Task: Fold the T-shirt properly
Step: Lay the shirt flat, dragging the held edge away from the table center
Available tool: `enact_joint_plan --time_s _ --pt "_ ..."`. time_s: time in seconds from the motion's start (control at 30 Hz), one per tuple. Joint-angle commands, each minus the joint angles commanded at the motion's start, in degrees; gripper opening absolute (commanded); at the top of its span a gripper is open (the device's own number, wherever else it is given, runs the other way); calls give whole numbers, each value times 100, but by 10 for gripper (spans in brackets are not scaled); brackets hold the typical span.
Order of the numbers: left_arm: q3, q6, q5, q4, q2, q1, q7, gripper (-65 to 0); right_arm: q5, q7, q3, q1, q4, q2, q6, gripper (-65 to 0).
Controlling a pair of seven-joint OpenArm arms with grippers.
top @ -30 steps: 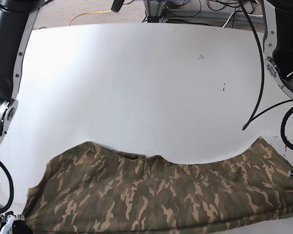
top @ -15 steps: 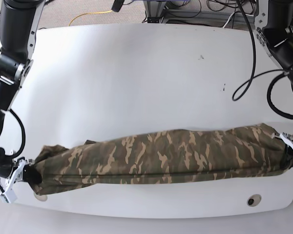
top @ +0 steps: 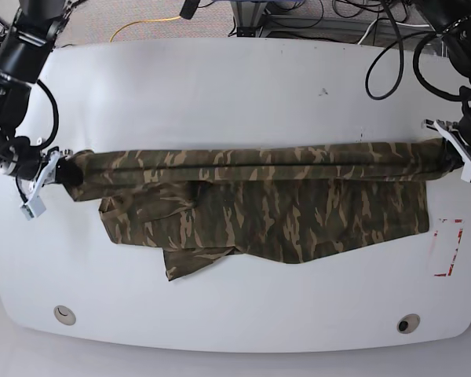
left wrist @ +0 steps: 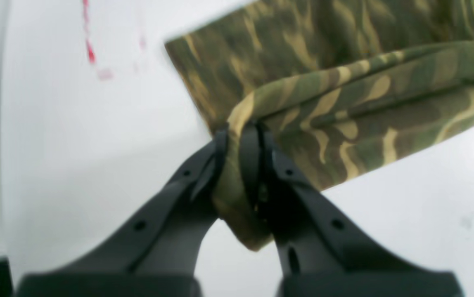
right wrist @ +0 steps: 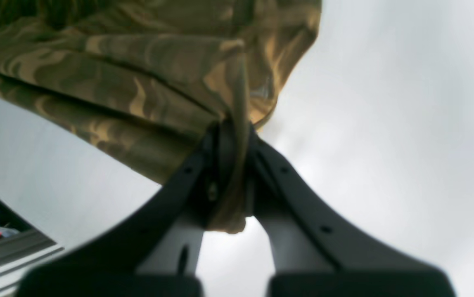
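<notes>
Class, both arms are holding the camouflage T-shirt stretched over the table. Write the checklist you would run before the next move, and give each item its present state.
1. Left gripper shut on the T-shirt: ok, cloth is pinched between its fingers.
2. Right gripper shut on the T-shirt: ok, cloth is bunched between its fingers.
3. Upper edge stretched straight between both grippers: ok in the base view.
4. Lower part lying flat on the table: not ok, it is ragged, with a flap sticking out at the lower left.
5. Sleeves tucked in: cannot tell.
6. How many layers each gripper holds: cannot tell.
</notes>
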Motion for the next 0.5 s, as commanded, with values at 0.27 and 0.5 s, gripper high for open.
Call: enact_joint_plan --time_s 0.27,0.5 --pt "-343 0 18 -237 149 624 -9 -639 18 0 369 -1073 149 -202 0 -650" --pt "-360 0 97 -835 105 958 -255 -639 -26 167 378 -1732 132 -211 0 -650"
